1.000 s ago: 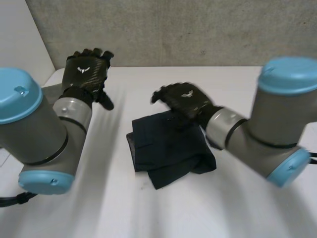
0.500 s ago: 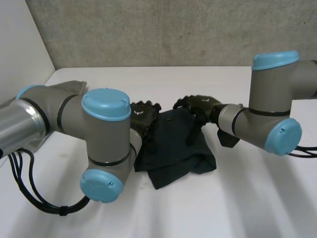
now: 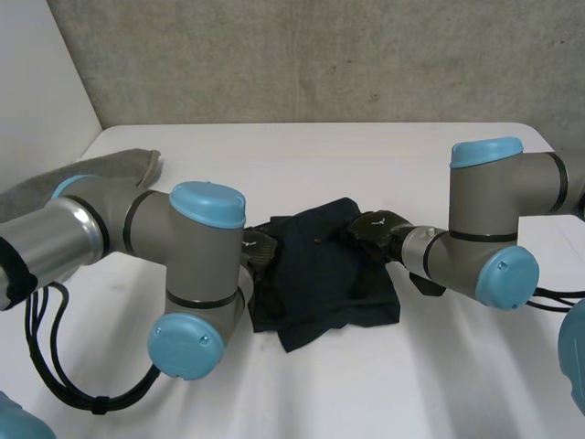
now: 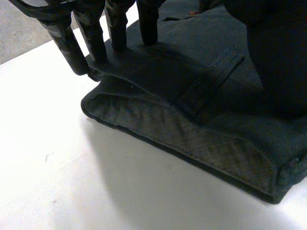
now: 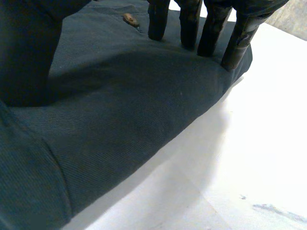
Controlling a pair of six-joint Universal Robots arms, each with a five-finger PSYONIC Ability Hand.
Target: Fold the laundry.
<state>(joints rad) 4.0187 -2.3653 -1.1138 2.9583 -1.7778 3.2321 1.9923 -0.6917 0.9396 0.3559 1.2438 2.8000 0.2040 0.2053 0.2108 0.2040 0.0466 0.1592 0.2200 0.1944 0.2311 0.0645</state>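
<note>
Both hands are lower than half a second ago. Now the left hand (image 3: 259, 249) rests on the left edge of the dark folded garment (image 3: 320, 274) and the right hand (image 3: 373, 227) on its right edge. Each presses down with straight, slightly spread fingers. The garment lies in the middle of the white table (image 3: 366, 155). The left arm (image 3: 196, 265) partly covers its own hand. A grey cloth (image 3: 119, 169) lies well apart.

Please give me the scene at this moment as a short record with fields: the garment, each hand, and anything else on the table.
garment: dark garment, folded, in the middle of the white table
left hand: left hand open, straight fingers resting on the garment's edge on the robot's left
right hand: right hand open, straight fingers resting on the opposite edge
other: grey cloth at the table's far left side
</note>
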